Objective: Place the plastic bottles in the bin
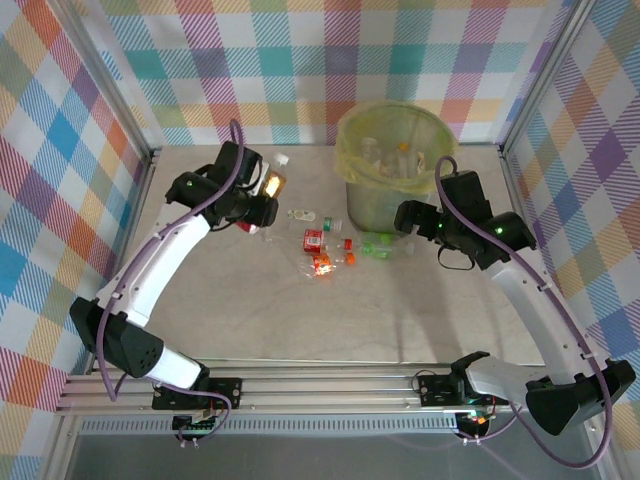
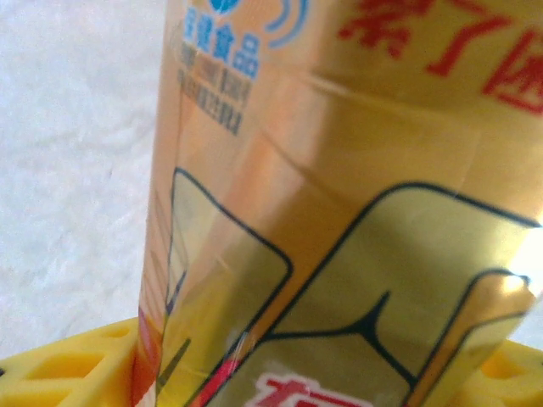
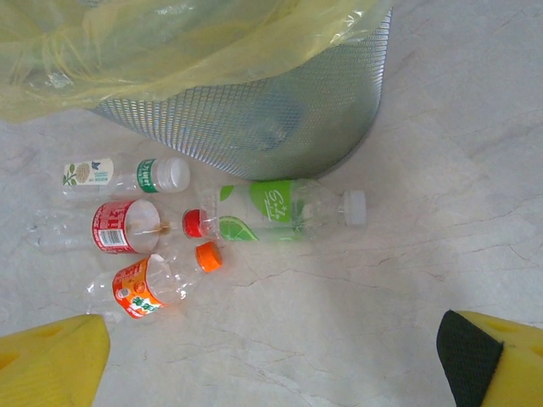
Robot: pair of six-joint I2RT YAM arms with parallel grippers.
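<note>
L claw (image 1: pixel 262 196) closed on an orange-yellow bottle (image 1: pixel 272 183) over the far-left part of the table (image 1: pixel 300 320). The bottle is tilted, white cap toward the back wall. In L wrist view it sits btwn the yellow fingers (image 2: pixel 59 373), v. close to the lens. Its label has red + blue print and dark outlines.

R claw (image 3: pixel 271 365) wide open, nothing btwn its fingers, just beside the near side of the bin (image 1: pixel 365 205).

Counts:
- 1 bottle in L claw.
- 4 loose plastic bottles on the table btwn the two claws, in front and front-left of the bin's base:
  - white-label bottle (image 3: pixel 127 174), green band + white cap
  - red-label bottle (image 3: pixel 127 227), red cap
  - green-label bottle (image 3: pixel 280 208), white cap, closest to the bin
  - orange-cap bottle (image 3: pixel 157 280), orange label
- All 4 lie on their sides and have clear bodies.
- More bottles inside the bin; can't tell how many.
- 1 bin: round, grey-green mesh wall, yellow bag folded over the rim, back-right of the table.
</note>
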